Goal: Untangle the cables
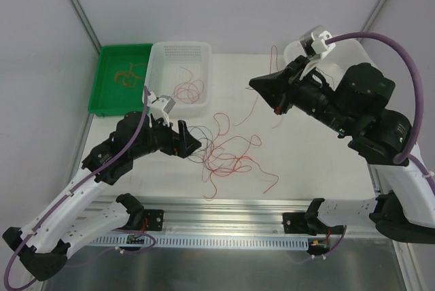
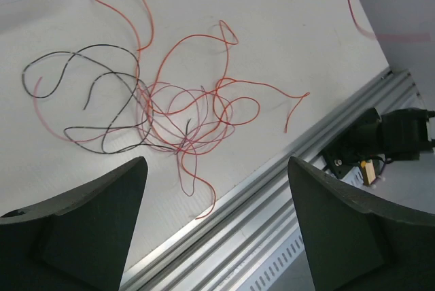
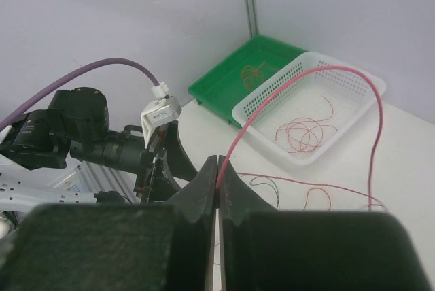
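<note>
White walls stand round a flat white surface (image 1: 312,168), smooth and plain. Near the middle of it lie the cables (image 1: 228,155), a loose heap of hair-thin wires. Most are red and a few are black, and all curl in soft loops that cross over each other.

At the upper left of the top view sits a shiny green tray (image 1: 112,94) with low walls. Some thin orange-tan curls (image 1: 129,73) lie inside it. Just beside its right side is a white basket (image 1: 178,49) made of plastic with rows of tiny holes. A few red curls (image 1: 189,89) lie in it.

The left fingers (image 2: 95,223) are black, thick and shaped like wedges. They stand wide apart with nothing between them, just left of the heap.

The right fingers (image 3: 200,192) are pressed tight together and pinch one red cable (image 3: 340,69). That cable rises from the fingers in a tall round arch and drops back down toward the surface. In the top view these fingers are up in the air, to the right of the basket.

A ridged silver metal rail (image 1: 224,209) runs along the bottom edge of the surface. A thick purple hose (image 1: 401,53) bends over the right arm.
</note>
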`<state>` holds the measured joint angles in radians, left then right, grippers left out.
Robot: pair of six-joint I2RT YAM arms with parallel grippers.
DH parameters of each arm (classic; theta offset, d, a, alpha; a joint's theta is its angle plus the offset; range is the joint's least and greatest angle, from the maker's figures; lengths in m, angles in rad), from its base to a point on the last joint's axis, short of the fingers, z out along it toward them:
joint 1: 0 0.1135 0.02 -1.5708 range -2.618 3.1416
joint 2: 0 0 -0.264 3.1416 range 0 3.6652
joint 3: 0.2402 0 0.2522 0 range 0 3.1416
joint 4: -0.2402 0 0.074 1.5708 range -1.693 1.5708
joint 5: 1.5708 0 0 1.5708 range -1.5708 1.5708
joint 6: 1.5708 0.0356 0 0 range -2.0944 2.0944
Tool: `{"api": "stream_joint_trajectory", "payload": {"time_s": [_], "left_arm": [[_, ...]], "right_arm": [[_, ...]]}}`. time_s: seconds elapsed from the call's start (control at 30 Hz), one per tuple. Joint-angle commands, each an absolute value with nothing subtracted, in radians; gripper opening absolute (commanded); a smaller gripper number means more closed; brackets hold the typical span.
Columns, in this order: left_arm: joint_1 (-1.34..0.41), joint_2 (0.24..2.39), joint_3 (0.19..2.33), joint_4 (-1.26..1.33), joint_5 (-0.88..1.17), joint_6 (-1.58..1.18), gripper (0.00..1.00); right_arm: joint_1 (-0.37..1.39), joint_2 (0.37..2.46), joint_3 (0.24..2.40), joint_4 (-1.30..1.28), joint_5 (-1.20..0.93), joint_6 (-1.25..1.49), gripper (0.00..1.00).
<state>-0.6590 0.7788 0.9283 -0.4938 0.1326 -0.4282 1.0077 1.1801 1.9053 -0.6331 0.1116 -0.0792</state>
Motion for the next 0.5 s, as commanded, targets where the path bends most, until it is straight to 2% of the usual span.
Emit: {"api": "stream_joint_trajectory", "payload": {"time_s": [0.0, 0.13, 0.47], "left_arm": [[-0.658, 0.750, 0.890, -0.350, 0.259, -0.410, 0.86], [-0.689, 0.753, 0.867, -0.284, 0.291, -0.402, 0.87], [-0.796, 0.762, 0.879, -0.108, 0.203, -0.292, 0.91]], "right_arm": [[1.005, 1.215, 1.931, -0.652, 0.146, -0.095, 0.01], [1.005, 1.233, 1.901, -0.650, 0.141, -0.075, 0.01], [1.003, 1.246, 1.740, -0.598, 0.095, -0.003, 0.01]]}}
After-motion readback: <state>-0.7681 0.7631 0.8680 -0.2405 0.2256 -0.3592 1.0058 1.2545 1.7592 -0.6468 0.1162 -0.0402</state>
